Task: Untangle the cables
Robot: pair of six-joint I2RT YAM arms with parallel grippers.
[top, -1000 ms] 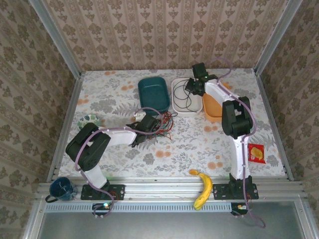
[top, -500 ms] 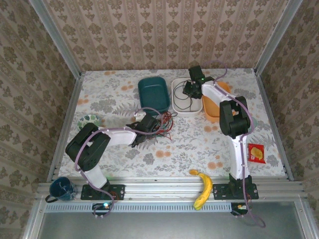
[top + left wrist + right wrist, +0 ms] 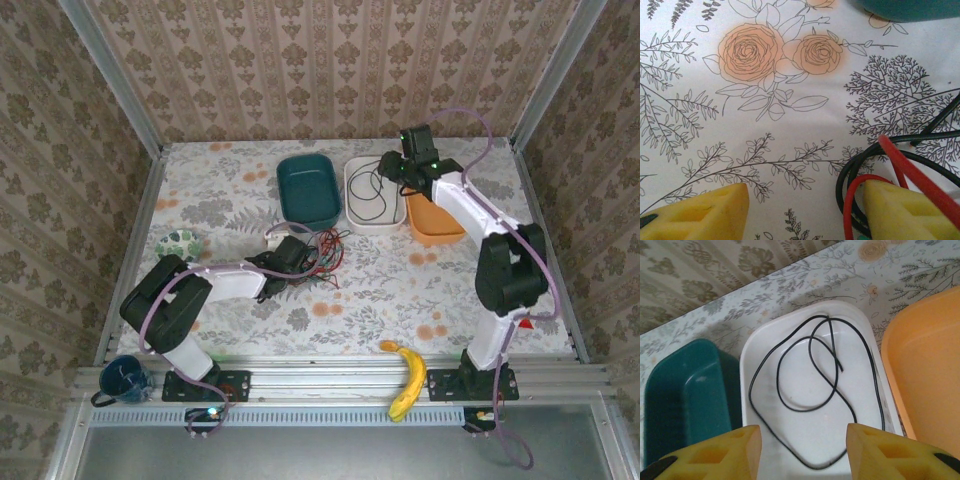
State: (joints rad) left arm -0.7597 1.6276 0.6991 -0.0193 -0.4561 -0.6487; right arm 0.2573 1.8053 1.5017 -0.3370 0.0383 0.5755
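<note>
A black cable (image 3: 801,410) lies looped in the white tray (image 3: 800,385), between the teal bin (image 3: 685,400) on its left and the orange bin (image 3: 925,365) on its right. The right gripper (image 3: 802,435) hangs spread and empty above it. Nearer, the left gripper (image 3: 805,200), spread and holding nothing, has the red-and-black tangle (image 3: 900,165) against its right finger.

The red cable (image 3: 910,170) and black cable (image 3: 940,135) run off the left wrist view's right edge.
</note>
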